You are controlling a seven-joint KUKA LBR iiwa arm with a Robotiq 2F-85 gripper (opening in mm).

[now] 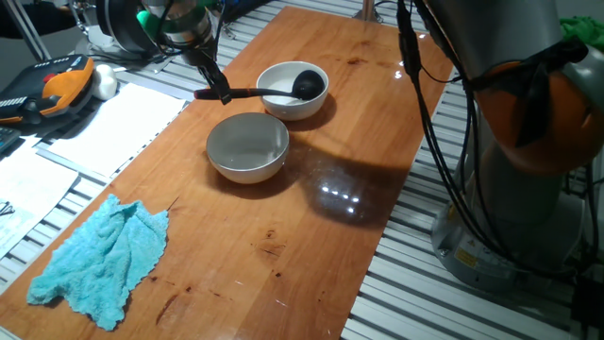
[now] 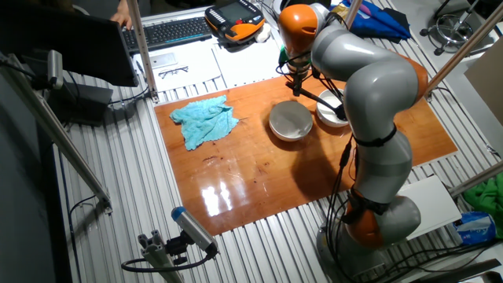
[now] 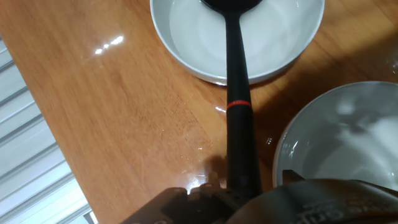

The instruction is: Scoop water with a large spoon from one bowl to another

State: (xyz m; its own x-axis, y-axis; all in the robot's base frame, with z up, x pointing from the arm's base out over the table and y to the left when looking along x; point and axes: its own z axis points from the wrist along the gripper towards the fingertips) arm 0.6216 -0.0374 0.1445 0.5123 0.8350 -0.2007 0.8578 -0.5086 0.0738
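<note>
The large spoon (image 1: 308, 85), a black ladle, rests with its head inside the far white bowl (image 1: 276, 72). Its handle runs left over the rim to my gripper (image 1: 224, 93), which is part open around the handle's end. In the hand view the handle (image 3: 236, 74) with its red ring leads from my gripper (image 3: 241, 186) up into that bowl (image 3: 186, 59). The near white bowl (image 1: 247, 170) stands just beside it and also shows in the hand view (image 3: 348, 143). Water is hard to make out in either bowl. The other fixed view shows my gripper (image 2: 299, 87) above both bowls.
A crumpled turquoise cloth (image 1: 99, 260) lies at the wooden table's near left. Papers (image 1: 113, 127) and an orange pendant (image 1: 57, 85) lie left of the table. The arm's base (image 1: 528, 142) and cables stand on the right.
</note>
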